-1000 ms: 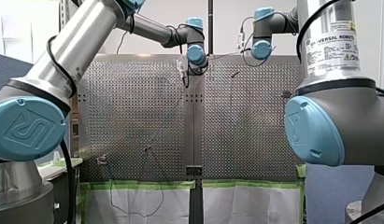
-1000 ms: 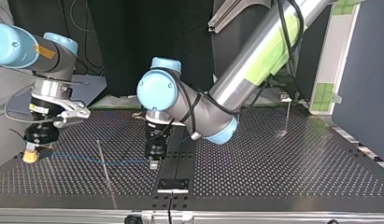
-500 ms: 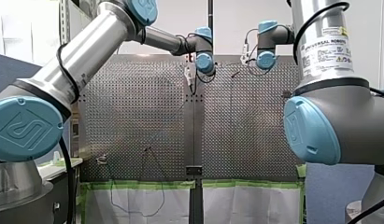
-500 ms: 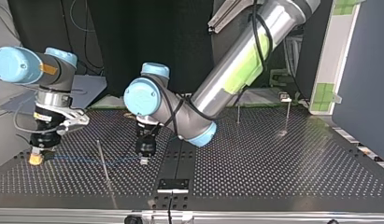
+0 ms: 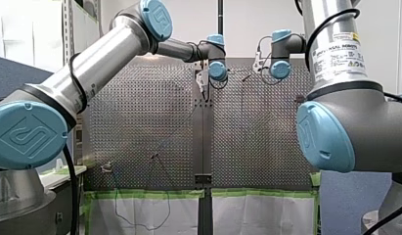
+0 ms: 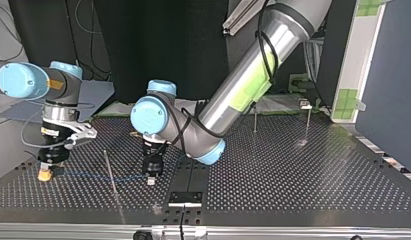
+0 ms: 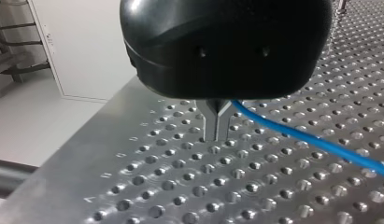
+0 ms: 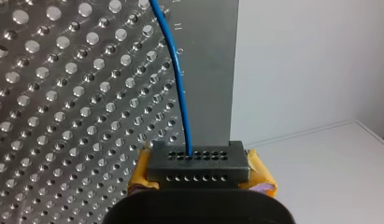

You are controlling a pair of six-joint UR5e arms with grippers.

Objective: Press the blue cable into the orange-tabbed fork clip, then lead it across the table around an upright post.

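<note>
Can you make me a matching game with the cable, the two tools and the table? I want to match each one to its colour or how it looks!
Things:
1. cable
2. my right tool
3. my left tool
4. table

Clues:
A. black, with metal fingers
B. full of small holes
C. blue
D. yellow pads

Pairs: 1-C, 2-D, 3-A, 4-B.

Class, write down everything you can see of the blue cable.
The blue cable is thin, smooth and round, plastic-looking. One stretch is pinched in the right pincer; from there it curves away over the perforated table, runs low above it with a slight sag past a thin post, and reaches the left pincer, which grips it.
</note>
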